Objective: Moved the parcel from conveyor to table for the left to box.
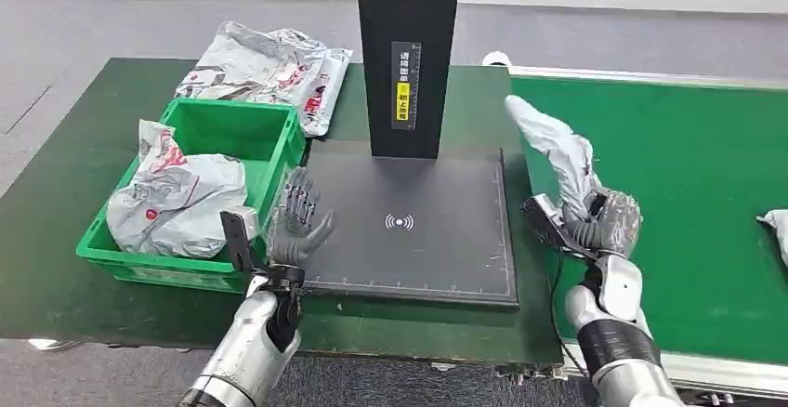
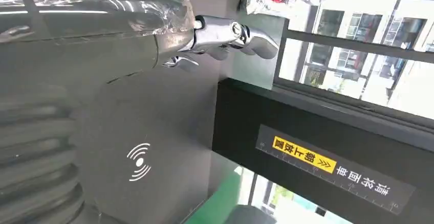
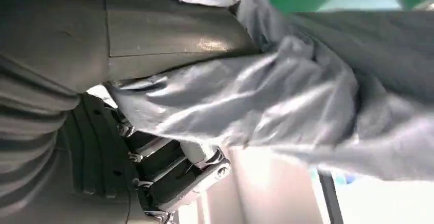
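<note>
Parcel, grey crinkled plastic (image 1: 558, 151): our right hand (image 1: 604, 221) grips it above the green conveyor's (image 1: 706, 193) left edge. Our left hand (image 1: 297, 216) hangs spread over the black scanner pad's (image 1: 418, 240) left edge.

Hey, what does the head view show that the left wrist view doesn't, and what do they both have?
Head view alone: the right hand holding a grey parcel above the table's edge by the green conveyor, and the green bin with grey bags inside. Both: windows behind the scanner post, the open left hand, the black scan pad with its white wave mark, and the black post with the yellow label.
</note>
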Robot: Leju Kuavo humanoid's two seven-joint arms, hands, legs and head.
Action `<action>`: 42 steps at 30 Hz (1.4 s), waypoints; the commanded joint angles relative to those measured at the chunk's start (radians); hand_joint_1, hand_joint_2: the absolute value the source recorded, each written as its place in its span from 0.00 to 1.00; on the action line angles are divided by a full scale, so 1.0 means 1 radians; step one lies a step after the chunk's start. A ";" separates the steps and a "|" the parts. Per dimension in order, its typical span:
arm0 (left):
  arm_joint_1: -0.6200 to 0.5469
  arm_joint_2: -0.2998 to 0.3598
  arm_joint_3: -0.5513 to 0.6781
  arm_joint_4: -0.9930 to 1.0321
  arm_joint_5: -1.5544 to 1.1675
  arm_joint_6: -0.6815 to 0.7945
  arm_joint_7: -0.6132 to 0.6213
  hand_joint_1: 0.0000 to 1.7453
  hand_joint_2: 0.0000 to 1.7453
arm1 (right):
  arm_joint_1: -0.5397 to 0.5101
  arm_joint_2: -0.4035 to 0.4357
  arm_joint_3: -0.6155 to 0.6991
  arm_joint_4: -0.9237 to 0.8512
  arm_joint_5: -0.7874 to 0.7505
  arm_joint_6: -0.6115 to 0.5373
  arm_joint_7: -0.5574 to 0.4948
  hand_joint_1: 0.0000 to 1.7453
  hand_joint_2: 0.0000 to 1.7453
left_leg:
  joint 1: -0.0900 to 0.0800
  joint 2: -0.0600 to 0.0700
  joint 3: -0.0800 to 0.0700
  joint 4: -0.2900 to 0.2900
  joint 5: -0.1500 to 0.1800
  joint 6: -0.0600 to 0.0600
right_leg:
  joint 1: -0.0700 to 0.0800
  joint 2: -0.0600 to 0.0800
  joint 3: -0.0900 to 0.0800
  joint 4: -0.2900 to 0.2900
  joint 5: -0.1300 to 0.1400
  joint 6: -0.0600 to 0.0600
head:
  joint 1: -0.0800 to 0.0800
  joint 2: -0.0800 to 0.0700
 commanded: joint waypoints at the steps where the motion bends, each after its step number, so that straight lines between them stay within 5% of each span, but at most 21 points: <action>1: -0.018 0.010 0.037 0.034 -0.002 0.002 0.002 0.00 1.00 | -0.007 0.032 0.017 -0.047 -0.002 0.008 0.003 1.00 1.00 | -0.001 0.002 0.002 -0.001 0.000 0.000 | -0.001 0.002 0.001 -0.001 0.000 0.000 | 0.000 0.000; 7: -0.018 0.010 0.037 0.034 -0.002 0.002 0.002 0.00 1.00 | -0.007 0.032 0.017 -0.047 -0.002 0.008 0.003 1.00 1.00 | -0.001 0.003 0.002 -0.001 -0.001 0.000 | -0.001 0.002 0.001 -0.001 0.000 0.000 | 0.000 0.000; 8: -0.074 0.008 -0.057 0.025 -0.199 0.159 -0.118 0.00 1.00 | 0.109 0.154 0.311 -0.246 -0.173 0.385 -0.374 1.00 1.00 | -0.001 0.004 0.003 -0.001 -0.001 0.000 | -0.001 0.003 0.001 -0.001 0.001 -0.001 | 0.000 0.000; 9: -0.121 -0.018 -0.072 0.032 -0.201 0.183 -0.070 0.00 1.00 | 0.170 0.266 0.518 -0.298 -0.131 0.637 -0.413 1.00 1.00 | 0.000 0.006 0.002 -0.001 -0.001 -0.001 | 0.000 0.006 0.000 -0.001 0.001 -0.001 | 0.000 0.000; 12: -0.154 -0.021 -0.104 0.052 -0.175 0.204 -0.056 0.00 1.00 | 0.100 0.221 0.836 -0.237 -0.306 0.545 -0.259 1.00 1.00 | 0.003 0.011 0.002 0.000 -0.003 -0.002 | 0.004 0.010 -0.001 0.000 0.001 -0.002 | 0.000 0.000; 15: -0.155 -0.012 -0.112 0.069 -0.162 0.207 -0.072 0.00 1.00 | 0.090 0.159 0.846 -0.249 -0.379 0.534 -0.279 1.00 1.00 | 0.004 0.015 0.004 0.000 -0.004 -0.005 | 0.005 0.015 -0.002 0.001 0.001 -0.003 | 0.000 0.000; 18: -0.151 -0.008 -0.112 0.071 -0.156 0.207 -0.081 0.00 1.00 | 0.087 0.135 0.843 -0.277 -0.384 0.519 -0.328 1.00 1.00 | 0.003 0.004 0.003 -0.002 -0.001 -0.006 | 0.005 0.004 -0.001 -0.001 -0.001 -0.003 | -0.001 0.000; 33: -0.158 -0.011 -0.115 0.091 -0.136 0.201 -0.102 0.00 1.00 | 0.099 0.130 0.818 -0.341 -0.326 0.505 -0.294 1.00 1.00 | 0.004 0.003 0.004 -0.003 -0.001 -0.007 | 0.004 0.004 0.000 -0.001 -0.002 -0.005 | 0.000 0.000; 34: -0.157 -0.010 -0.113 0.089 -0.137 0.206 -0.104 0.00 1.00 | 0.103 0.135 0.800 -0.348 -0.328 0.470 -0.280 0.00 1.00 | 0.004 0.003 0.003 -0.002 -0.001 -0.007 | 0.004 0.004 0.000 0.000 -0.002 -0.005 | 0.000 0.000; 36: -0.143 -0.002 -0.117 0.076 -0.161 0.251 -0.093 0.00 1.00 | 0.115 0.147 0.733 -0.374 -0.339 0.417 -0.230 0.00 1.00 | 0.004 0.004 0.004 -0.003 -0.001 -0.007 | 0.004 0.004 0.001 -0.001 -0.002 -0.005 | 0.000 0.000; 37: -0.135 0.002 -0.118 0.071 -0.170 0.264 -0.090 0.00 1.00 | 0.122 0.146 0.703 -0.395 -0.323 0.365 -0.210 0.00 0.00 | 0.004 0.004 0.005 -0.003 -0.001 -0.006 | 0.004 0.004 0.002 -0.002 -0.002 -0.005 | 0.000 0.000; 42: -0.142 0.012 -0.154 0.128 -0.271 0.362 -0.045 0.00 1.00 | 0.202 0.140 0.531 -0.545 -0.445 0.143 -0.294 0.00 0.00 | 0.003 0.003 0.005 -0.004 -0.001 -0.006 | 0.004 0.003 0.002 -0.002 -0.002 -0.005 | 0.000 0.000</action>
